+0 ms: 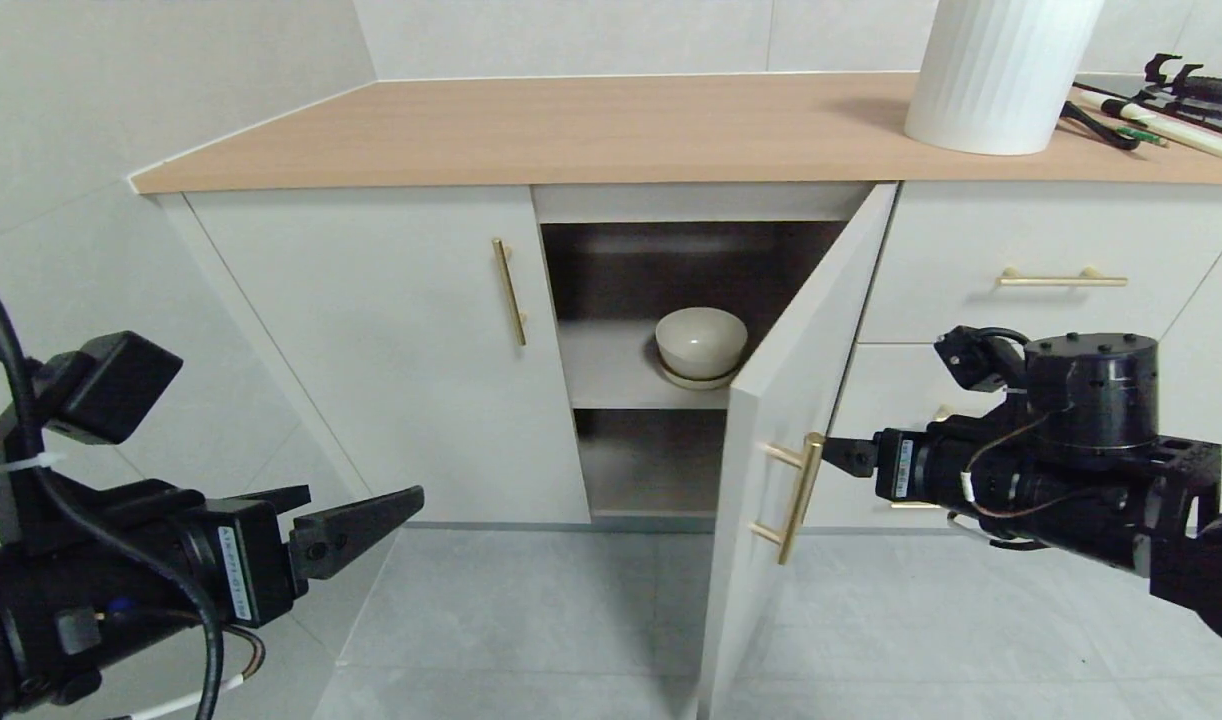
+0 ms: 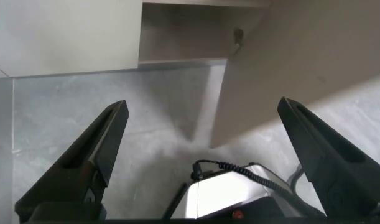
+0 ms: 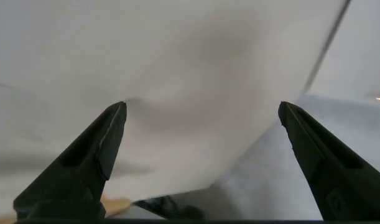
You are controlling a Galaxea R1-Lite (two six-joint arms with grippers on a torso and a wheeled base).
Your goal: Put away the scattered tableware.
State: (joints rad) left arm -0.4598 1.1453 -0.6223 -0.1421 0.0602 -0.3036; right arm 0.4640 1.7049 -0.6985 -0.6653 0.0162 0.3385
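A pale bowl (image 1: 701, 340) rests on a small plate (image 1: 693, 381) on the middle shelf (image 1: 611, 372) of the open cabinet. The cabinet door (image 1: 791, 400) is swung out toward me, and its gold handle (image 1: 799, 497) faces right. My right gripper (image 1: 841, 458) hovers just beside that handle, open, with the door's white face (image 3: 177, 93) close in front of the right gripper (image 3: 202, 112). My left gripper (image 1: 363, 496) hangs low at the left over the floor, open and holding nothing. The left gripper (image 2: 202, 112) points toward the cabinet's bottom and the door's edge (image 2: 301, 68).
A white ribbed container (image 1: 1001, 70) and several long utensils (image 1: 1161, 115) lie on the wooden counter at the back right. The left cabinet door (image 1: 391, 340) is closed. Drawers with a gold handle (image 1: 1061, 280) sit behind my right arm. Grey tiled floor (image 1: 531, 620) lies below.
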